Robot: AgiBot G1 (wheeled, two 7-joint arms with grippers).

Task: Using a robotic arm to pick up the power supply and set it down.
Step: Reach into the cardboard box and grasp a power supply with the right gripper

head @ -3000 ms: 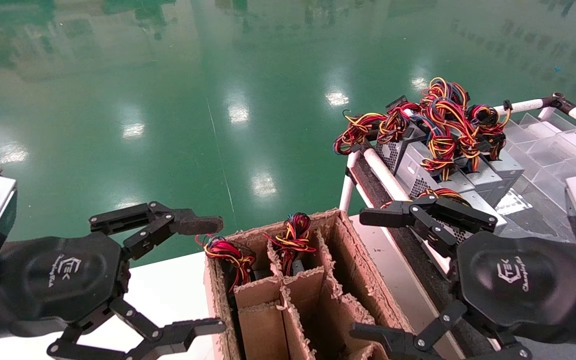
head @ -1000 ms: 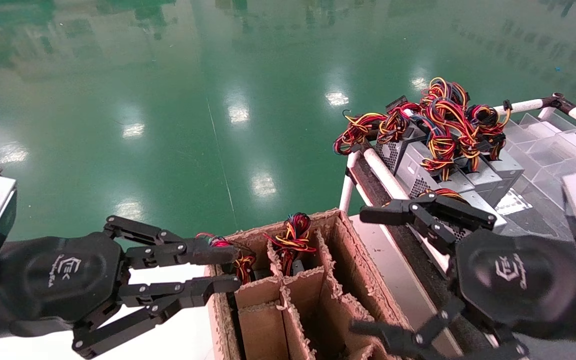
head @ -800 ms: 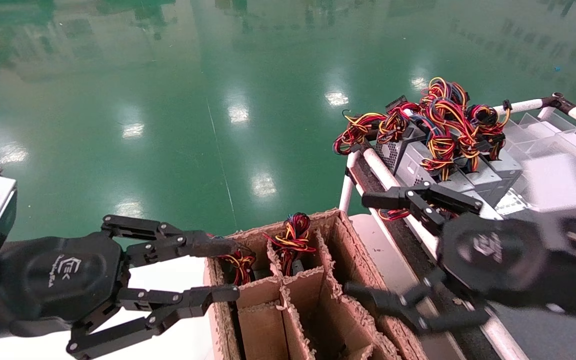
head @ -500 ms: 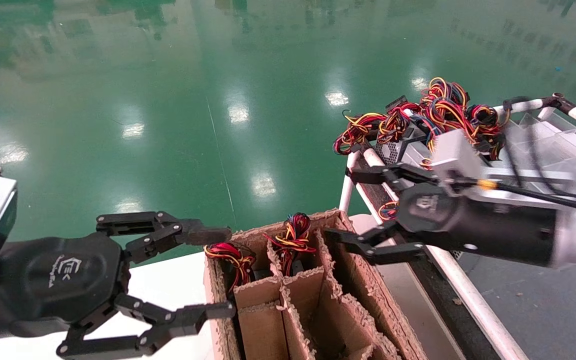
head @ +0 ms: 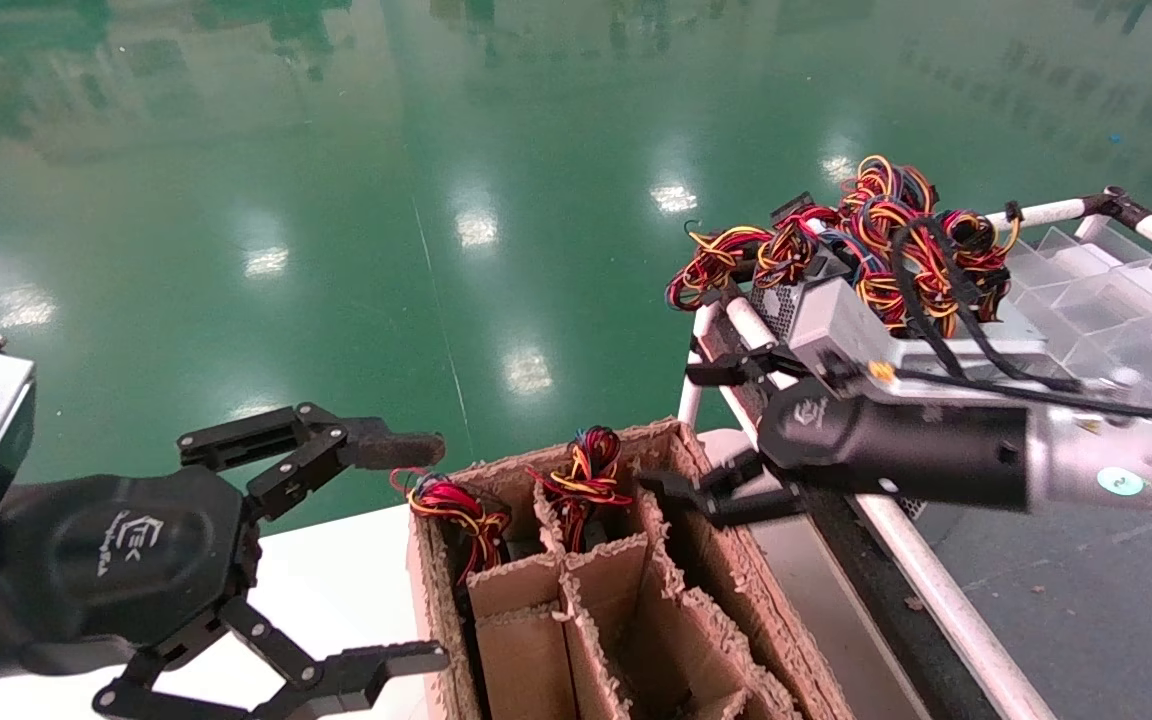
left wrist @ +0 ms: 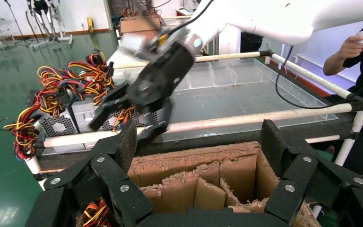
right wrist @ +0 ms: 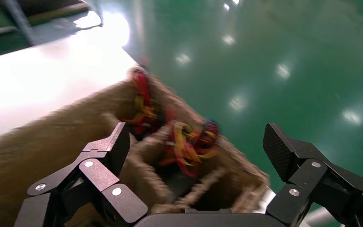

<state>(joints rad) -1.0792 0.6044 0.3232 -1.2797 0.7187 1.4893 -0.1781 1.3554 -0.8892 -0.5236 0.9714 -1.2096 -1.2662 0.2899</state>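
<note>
Approach step, by my reading: right end effector (head: 711, 435), fingers spread and empty, hangs mid-frame between box (head: 636, 590) and rack (head: 736, 330). Power supply (head: 786, 300) sits upper right. Next: swing over the one in the box, descend, close. Left end effector (head: 376, 550) waits open, lower left.

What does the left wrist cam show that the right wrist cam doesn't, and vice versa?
Only the left wrist view: the right gripper from outside, open and empty, hanging between the cardboard box and the rack's white rail; the grey power supplies with their wire bundles behind that rail; clear bins; a person's hand.

Only the right wrist view: the white tabletop.

Both: the divided cardboard box with wire bundles in its cells, each framed by that arm's own open fingers.
</note>
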